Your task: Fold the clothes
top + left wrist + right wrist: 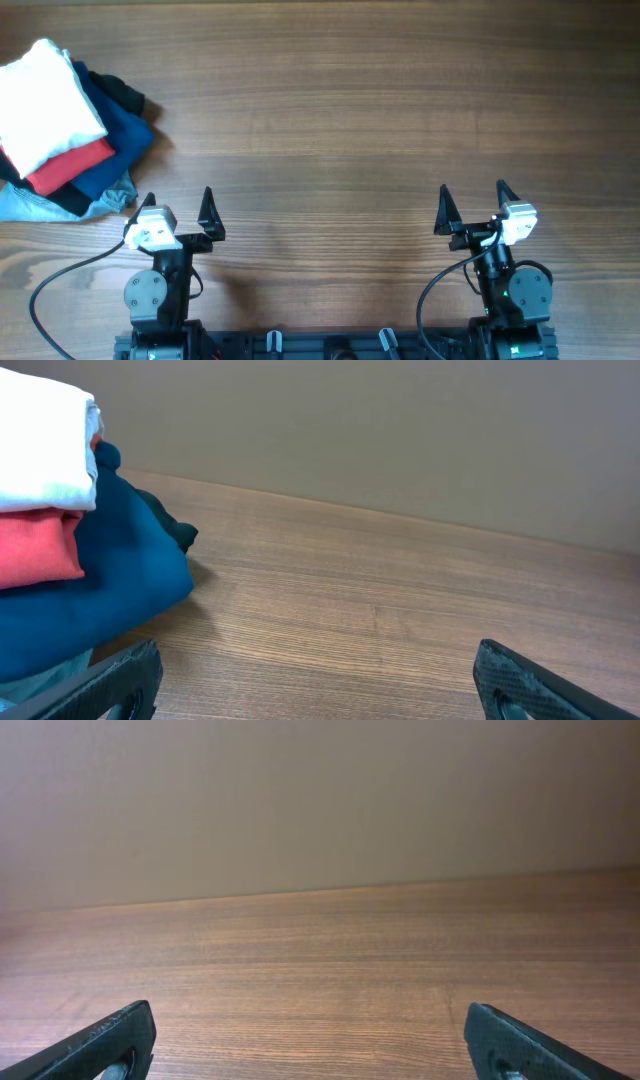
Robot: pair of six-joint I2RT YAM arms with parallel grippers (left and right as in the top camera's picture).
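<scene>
White tee (45,100) atop garment pile (112,150): soft, light, floppy, we reckon. We'd pinch a loose corner w/ left jaws, they're nearest. Both jaws wide, empty.

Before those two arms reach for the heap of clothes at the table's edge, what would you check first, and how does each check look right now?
1. Left gripper open and holding nothing: ok.
2. Right gripper open and holding nothing: ok.
3. White folded cotton garment lies uncovered on top of the red folded garment: ok.
4. Black print that would show it is the T-shirt: cannot tell, none is visible.
5. White garment spread flat, ready for folding: not ok, it is bundled up.
6. Bare stretch of brown wooden table beside the clothes for spreading: ok.
</scene>
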